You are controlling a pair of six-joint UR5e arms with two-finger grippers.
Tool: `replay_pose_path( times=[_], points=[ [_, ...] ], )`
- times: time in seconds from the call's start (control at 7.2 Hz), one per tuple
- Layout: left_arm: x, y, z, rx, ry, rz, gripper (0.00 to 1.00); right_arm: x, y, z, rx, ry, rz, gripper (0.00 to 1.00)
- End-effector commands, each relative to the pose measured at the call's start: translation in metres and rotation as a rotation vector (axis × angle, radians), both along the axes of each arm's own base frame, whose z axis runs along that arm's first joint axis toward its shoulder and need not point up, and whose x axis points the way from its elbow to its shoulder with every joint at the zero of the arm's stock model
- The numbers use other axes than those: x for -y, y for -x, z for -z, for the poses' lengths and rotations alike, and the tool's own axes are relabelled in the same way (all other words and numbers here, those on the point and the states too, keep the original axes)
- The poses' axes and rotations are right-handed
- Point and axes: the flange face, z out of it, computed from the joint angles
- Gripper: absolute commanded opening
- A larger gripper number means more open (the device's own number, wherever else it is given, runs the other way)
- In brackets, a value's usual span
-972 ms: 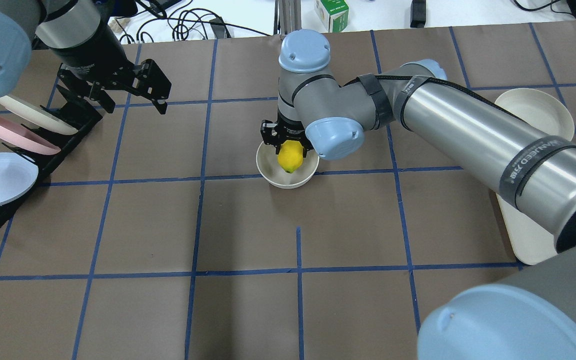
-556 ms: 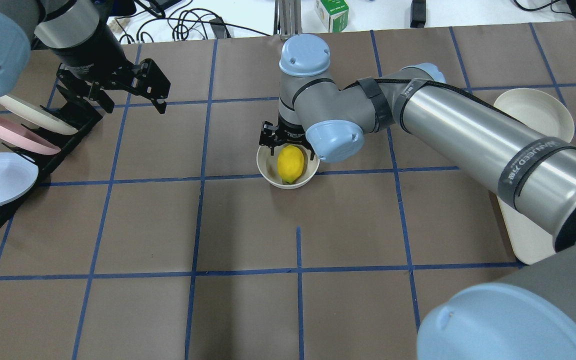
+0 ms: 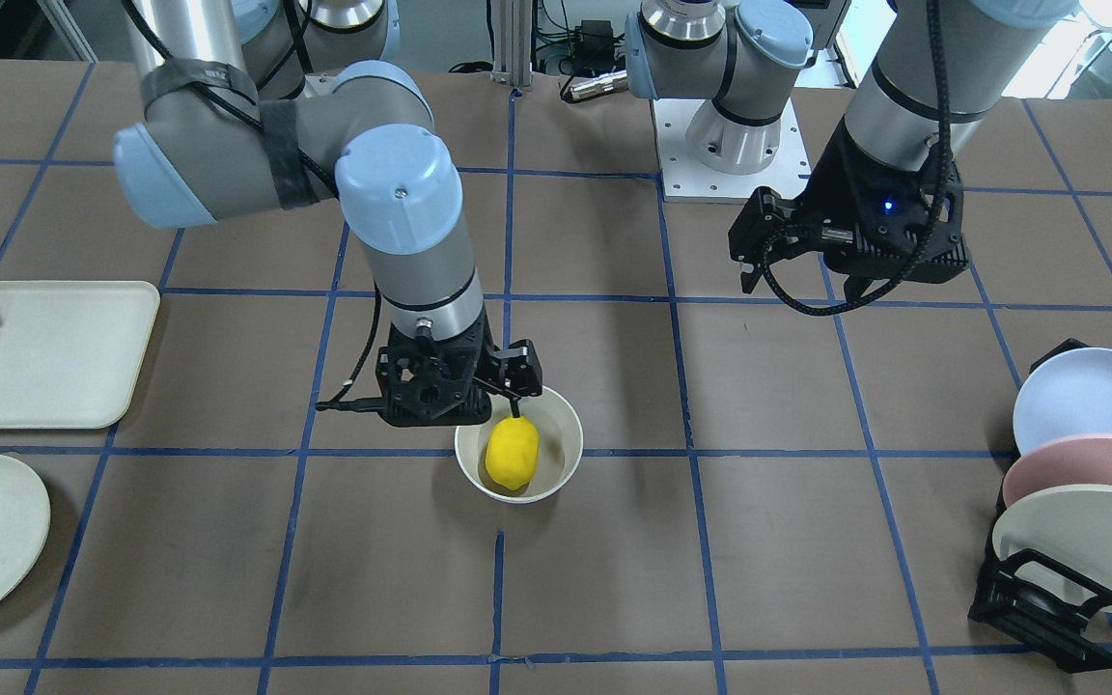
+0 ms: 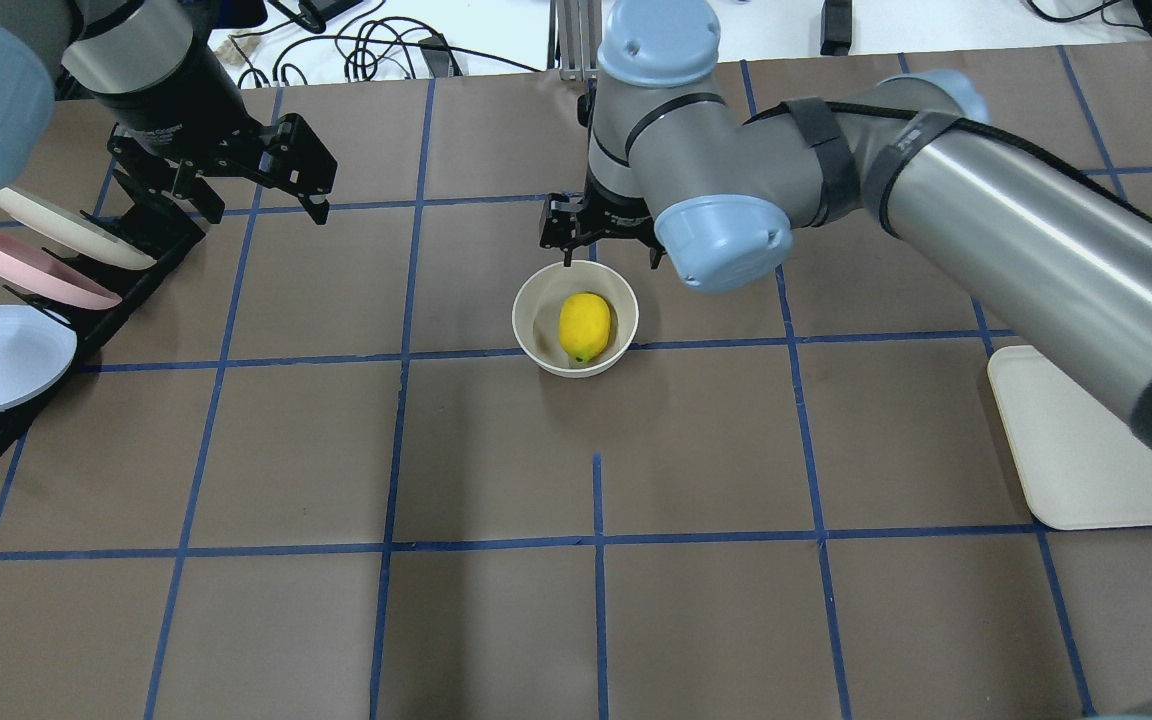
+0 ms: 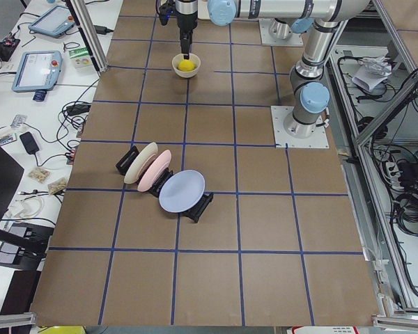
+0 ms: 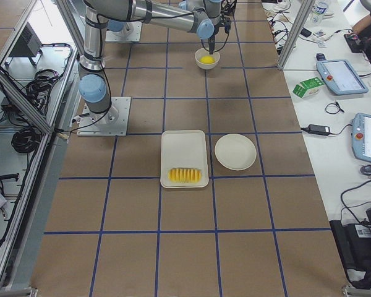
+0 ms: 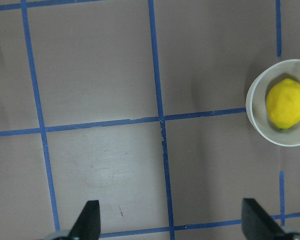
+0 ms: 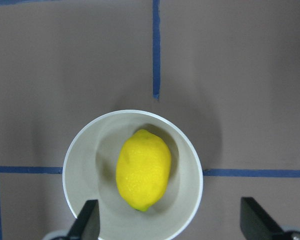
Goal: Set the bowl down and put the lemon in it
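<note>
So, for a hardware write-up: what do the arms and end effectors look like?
Both arms are silver metal tubes with grey joints and pale-blue round caps. The right arm has black straps binding a black braided cable; the left arm carries a similar cable. The right end effector and left end effector are black, angular two-finger units; a blue light glows above the left one.

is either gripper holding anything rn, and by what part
Nothing is held. The right gripper hangs open over the bowl, with the lemon lying loose inside it; the left gripper is open and empty too.
</note>
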Motion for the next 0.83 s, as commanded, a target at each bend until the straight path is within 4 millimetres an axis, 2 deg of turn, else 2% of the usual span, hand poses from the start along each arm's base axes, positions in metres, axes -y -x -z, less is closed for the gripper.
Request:
replay_pose_path(
  times=[0.0,0.14,0.28,0.42,0.56,0.69],
  points=[
    [-0.001,0.000,0.001,0.000,-0.003,-0.001,1.00,0.003,0.073,-0.040,-0.010,-0.033,0.091,1.00],
    [-0.001,-0.002,-0.001,0.001,0.000,-0.005,1.00,-0.004,0.106,-0.056,-0.058,-0.057,0.106,1.00],
    [-0.001,-0.002,0.000,0.000,-0.001,-0.005,1.00,-0.007,0.152,-0.066,-0.185,-0.054,0.110,1.00],
    [-0.001,-0.003,0.000,0.001,-0.001,-0.007,1.00,-0.017,0.183,-0.081,-0.199,-0.082,0.138,1.00],
    [-0.001,-0.002,0.001,0.000,-0.003,-0.005,1.00,-0.027,0.193,-0.092,-0.200,-0.097,0.148,1.00],
    [-0.001,-0.002,0.001,0.000,-0.003,-0.005,1.00,-0.041,0.191,-0.110,-0.198,-0.087,0.146,1.00]
  ],
)
